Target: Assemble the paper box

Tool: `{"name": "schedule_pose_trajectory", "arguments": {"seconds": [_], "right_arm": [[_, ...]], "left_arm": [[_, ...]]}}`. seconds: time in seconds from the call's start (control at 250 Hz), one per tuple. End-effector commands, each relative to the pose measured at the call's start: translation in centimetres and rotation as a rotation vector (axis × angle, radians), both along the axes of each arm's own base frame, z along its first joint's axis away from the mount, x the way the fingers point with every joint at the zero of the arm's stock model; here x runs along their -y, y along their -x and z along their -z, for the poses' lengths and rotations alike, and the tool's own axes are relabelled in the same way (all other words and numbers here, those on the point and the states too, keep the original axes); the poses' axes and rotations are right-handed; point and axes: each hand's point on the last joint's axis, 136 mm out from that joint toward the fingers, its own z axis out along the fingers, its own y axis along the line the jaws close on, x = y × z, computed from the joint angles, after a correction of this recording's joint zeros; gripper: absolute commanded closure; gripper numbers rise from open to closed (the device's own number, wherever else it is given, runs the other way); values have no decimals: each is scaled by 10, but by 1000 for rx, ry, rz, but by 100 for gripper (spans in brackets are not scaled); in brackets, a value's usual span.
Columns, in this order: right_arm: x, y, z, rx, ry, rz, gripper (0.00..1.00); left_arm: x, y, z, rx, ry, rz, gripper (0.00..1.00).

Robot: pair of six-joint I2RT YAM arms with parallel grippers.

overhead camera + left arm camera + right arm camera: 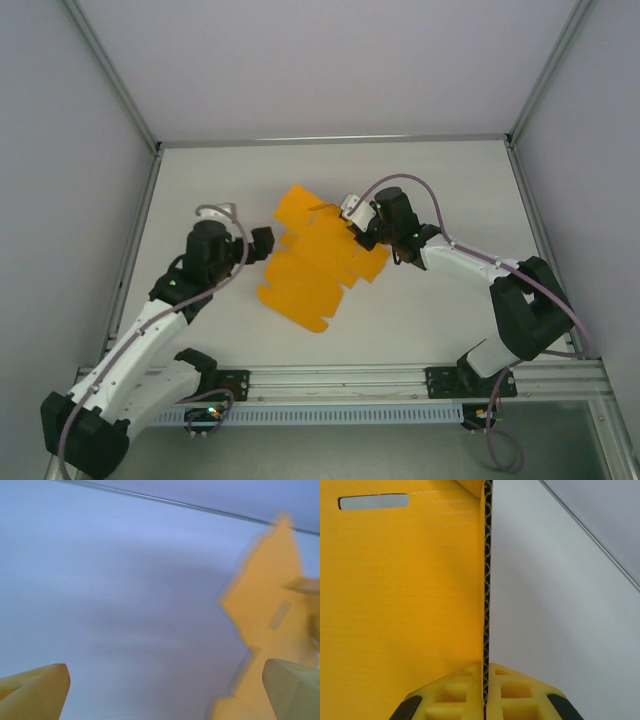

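I read the left gripper as released, fingers spread on nothing, just beside the left edge of the paper box. The box lies at table centre as an unfolded die-cut sheet, its long axis running far-to-near and a pointed flap toward the back wall. The right gripper is clenched on its right edge, and pale walls enclose the white table.

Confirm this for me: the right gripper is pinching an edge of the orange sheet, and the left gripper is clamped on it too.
Wrong about the left one. The left wrist view shows the left gripper open, its fingers spread wide with bare table between them and the paper box off to one side. The right gripper is indeed pinching an edge of the sheet.
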Motion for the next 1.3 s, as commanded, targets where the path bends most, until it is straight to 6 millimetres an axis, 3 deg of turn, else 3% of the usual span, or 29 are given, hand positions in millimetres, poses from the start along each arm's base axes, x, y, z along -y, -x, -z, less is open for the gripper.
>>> {"name": "schedule_pose_trajectory", "arguments": {"seconds": [0.0,0.072,0.276,0.499,0.695,0.855,1.066,1.298], "right_arm": [[-2,2,-15,23,-39,-15,100],[-3,2,-15,15,-39,-17,100],[-6,0,-21,26,-55,-22,100],[-8,-2,-35,58,-83,-28,100],[-13,0,-41,63,-102,-51,100],[-13,3,-41,66,-104,-59,100],[-12,12,-44,142,-40,-80,100],[-32,39,-42,144,-2,-155,100]], "left_arm": [[-13,4,29,-168,68,-40,0],[-3,-3,35,-173,109,16,0],[54,-5,31,-124,193,304,1],[78,-8,54,-191,151,390,23],[113,-5,59,-185,149,498,31],[117,-13,70,-223,124,484,46],[114,-17,78,-233,149,431,52],[118,-24,82,-225,217,395,60]]}}
